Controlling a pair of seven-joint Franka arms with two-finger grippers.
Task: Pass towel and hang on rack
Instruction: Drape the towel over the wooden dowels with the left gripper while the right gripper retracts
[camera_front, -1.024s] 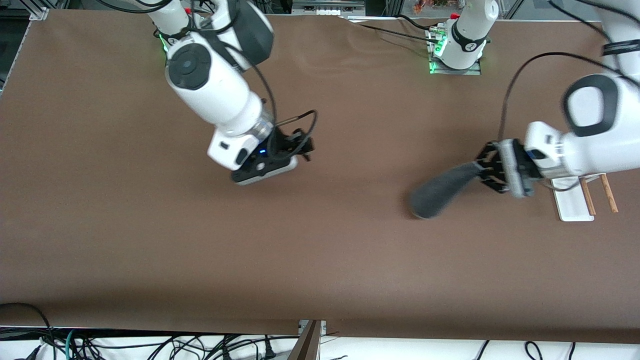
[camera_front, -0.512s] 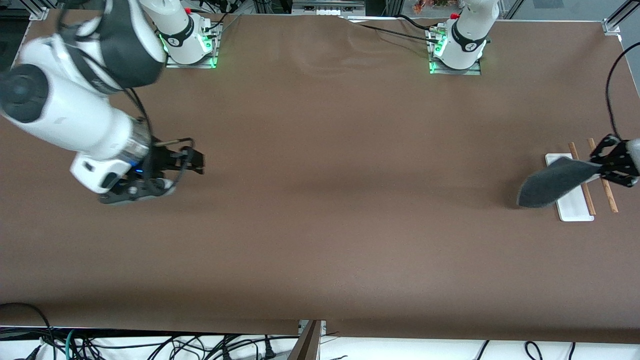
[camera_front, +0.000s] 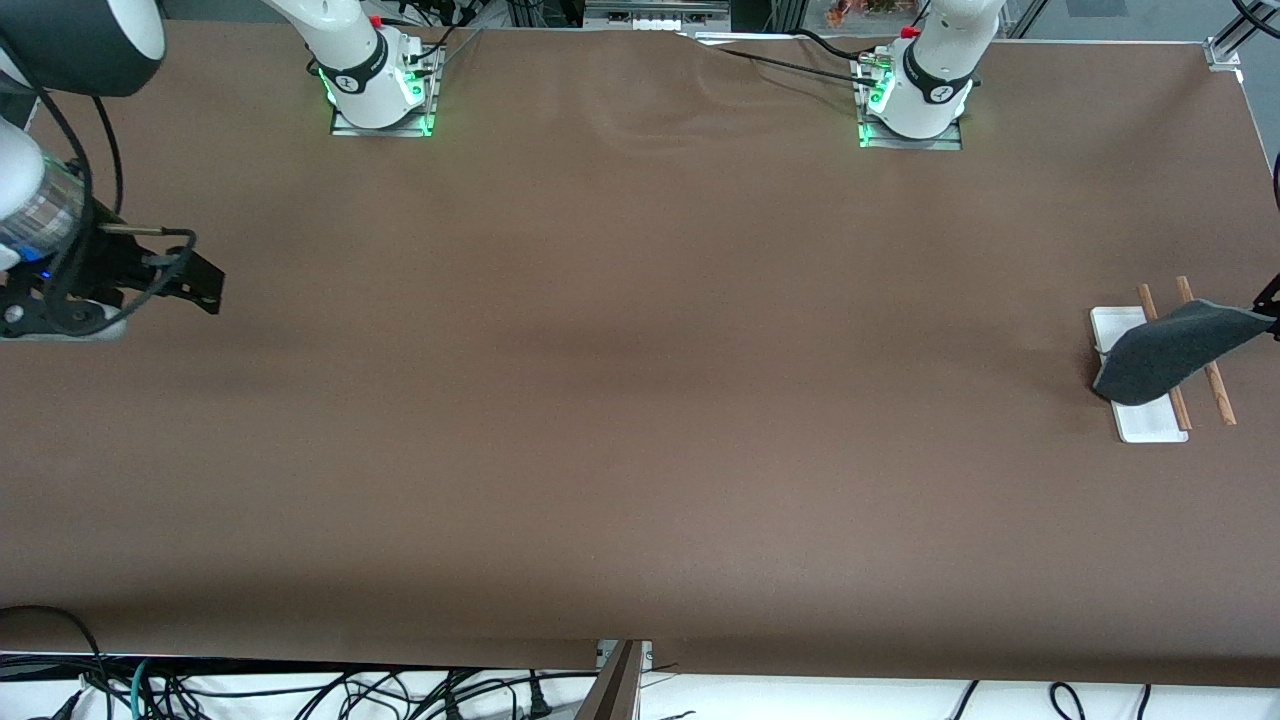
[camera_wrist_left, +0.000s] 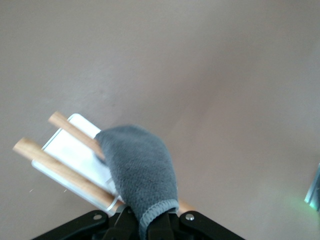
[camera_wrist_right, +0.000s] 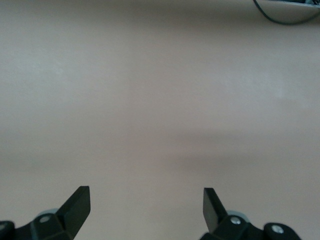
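Left wrist view: black fingers (camera_wrist_left: 127, 226) pressed together on one trimmed corner of the towel (camera_wrist_left: 141, 172), pale edging pinched right at the tips. Grey face showing; pink side not visible. Cloth hanging out from the left gripper (camera_wrist_left: 150, 227) and draped across both brown rods of the rack (camera_wrist_left: 70, 160), covering part of the white base underneath. Whether resting on the rods or just above them, cannot tell.

Front view: same towel (camera_front: 1170, 350) stretched as a dark grey wedge from the frame's edge, over the rods, with its loose tip over the white base of the rack (camera_front: 1150, 420). Left gripper itself almost wholly out of that frame, only a black sliver at the edge above the rack. Rack standing at the left arm's end of the tabletop (camera_front: 640, 400), rods running side by side along the base.

Right wrist view: two black fingers (camera_wrist_right: 77, 202) spread wide, holding nothing, bare brown surface between them. Right gripper (camera_wrist_right: 145, 205) hanging over the tabletop at the right arm's end, well apart from towel and rack; seen in the front view (camera_front: 195, 285) with dark cables looping over the wrist. Still moving, arm drawn back toward that edge of the frame.
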